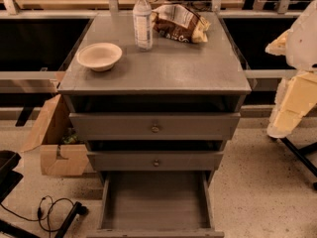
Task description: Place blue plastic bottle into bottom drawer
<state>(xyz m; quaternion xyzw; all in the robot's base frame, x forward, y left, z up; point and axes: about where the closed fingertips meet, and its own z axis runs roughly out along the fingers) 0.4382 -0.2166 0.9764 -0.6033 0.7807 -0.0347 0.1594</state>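
The blue plastic bottle [142, 20] stands upright at the back of the grey cabinet top [163, 68], with a white cap and a pale label. The bottom drawer [156, 202] is pulled out toward the camera, its grey floor bare. My gripper [283, 119] hangs at the end of the white and yellowish arm at the right edge of the view. It is beside the cabinet's right side, well away from the bottle and holding nothing that I can see.
A cream bowl [99, 56] sits at the left of the cabinet top. A crumpled snack bag [180, 24] lies right of the bottle. Two upper drawers with round knobs [155, 128] are shut. A cardboard box [54, 143] and cables [49, 212] are on the floor at the left.
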